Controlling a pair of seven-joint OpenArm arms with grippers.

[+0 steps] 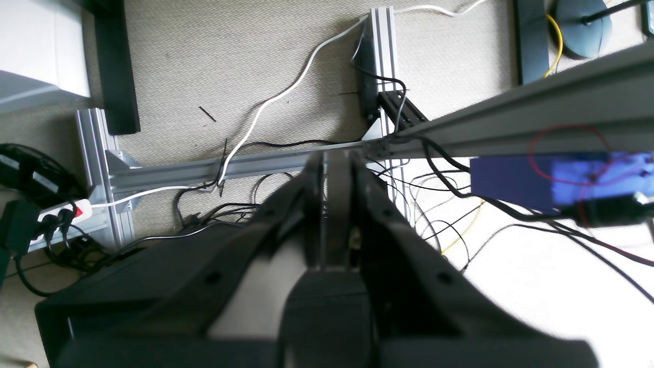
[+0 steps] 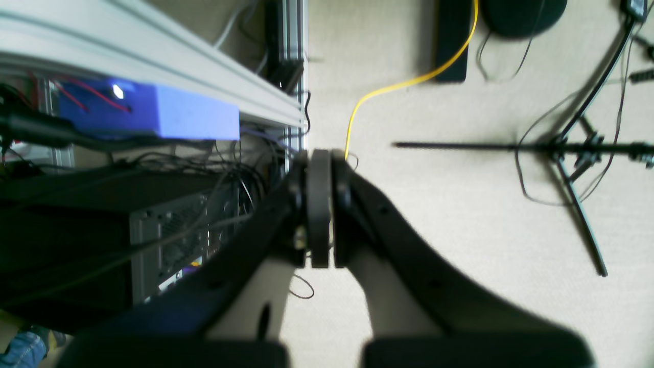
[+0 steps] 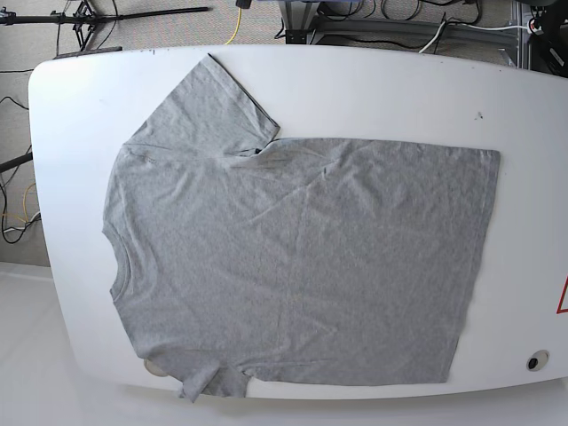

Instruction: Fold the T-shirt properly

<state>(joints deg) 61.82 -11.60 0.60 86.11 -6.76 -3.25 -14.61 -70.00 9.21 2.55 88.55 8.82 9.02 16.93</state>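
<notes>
Black and pressed together, the left hand (image 1: 334, 204) shows its two fingers (image 1: 311, 214) meeting along their length with nothing caught between them, and it touches nothing. It hangs over carpeted floor (image 1: 204, 61) crossed by cables, a white power strip (image 1: 56, 214) and grey aluminium rails (image 1: 245, 166). The right hand (image 2: 319, 204) is likewise closed tight on itself, its two fingers (image 2: 340, 204) flat against each other and holding nothing; it hangs above pale carpet, with a yellow cable (image 2: 409, 82), a black tripod (image 2: 577, 179) and a blue box (image 2: 194, 117) under a rail in sight around it. Neither hand appears in the base view. There, one T-shirt (image 3: 302, 266), heather grey and unprinted, lies spread flat on the white surface (image 3: 373, 89), covering most of it. Its round neck sits at the left of that view and its hem runs down the right side, short of the surface's right edge. One sleeve (image 3: 209, 111) is laid out flat toward the far left corner, clear of the body. The other sleeve (image 3: 204, 377) is bunched and partly tucked at the near edge, its tip reaching the rim of the surface. Soft creases cross the chest, and the cloth is otherwise smooth and unfolded. So: two hands, both shut and empty, and one shirt with two sleeves showing.
</notes>
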